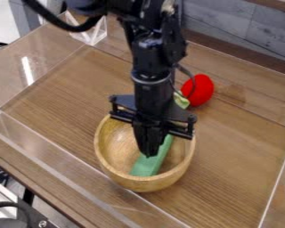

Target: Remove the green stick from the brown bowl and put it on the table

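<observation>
The brown bowl (115,153) sits near the front of the table (61,98), round, light wood with a thick rim. Inside it the green stick (153,159) leans from the bowl's floor up toward the right rim. My gripper (150,150) reaches straight down into the bowl, its black fingers drawn together in front of the stick's upper part. The stick's top end is hidden behind the fingers. The stick's lower end still rests in the bowl.
A red strawberry-like toy (199,87) lies just behind and right of the bowl. Low clear acrylic walls (38,169) run around the tabletop. A small clear stand (88,31) sits at the back left.
</observation>
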Controlling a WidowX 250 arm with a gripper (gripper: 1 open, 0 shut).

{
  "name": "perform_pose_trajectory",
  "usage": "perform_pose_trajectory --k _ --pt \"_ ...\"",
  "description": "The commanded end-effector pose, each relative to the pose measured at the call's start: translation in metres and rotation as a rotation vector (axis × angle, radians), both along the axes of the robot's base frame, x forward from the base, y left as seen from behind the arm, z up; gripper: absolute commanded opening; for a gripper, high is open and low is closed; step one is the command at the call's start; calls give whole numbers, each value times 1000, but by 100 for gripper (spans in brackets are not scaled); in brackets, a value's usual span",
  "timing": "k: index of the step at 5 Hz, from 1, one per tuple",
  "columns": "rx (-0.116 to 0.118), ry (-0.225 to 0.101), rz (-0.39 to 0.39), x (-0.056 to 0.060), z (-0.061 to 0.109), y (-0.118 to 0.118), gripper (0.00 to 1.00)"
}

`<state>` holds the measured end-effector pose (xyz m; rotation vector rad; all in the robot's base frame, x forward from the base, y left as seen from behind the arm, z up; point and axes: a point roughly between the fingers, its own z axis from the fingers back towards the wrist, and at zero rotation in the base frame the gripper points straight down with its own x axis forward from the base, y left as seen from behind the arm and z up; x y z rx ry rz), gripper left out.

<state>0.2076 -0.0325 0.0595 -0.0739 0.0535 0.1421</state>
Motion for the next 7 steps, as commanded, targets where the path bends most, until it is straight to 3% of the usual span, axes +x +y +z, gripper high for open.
perform_pose_trajectory --k 1,3,5,6,7 --pt "-11 -57 17 2 2 -2 0" --pt "-19 -79 -21 6 0 -4 0" --pt "-19 -95 37 13 8 -10 0" --pt "-25 -100 -41 12 6 -4 0" --pt "-27 -120 -58 17 10 -16 0"
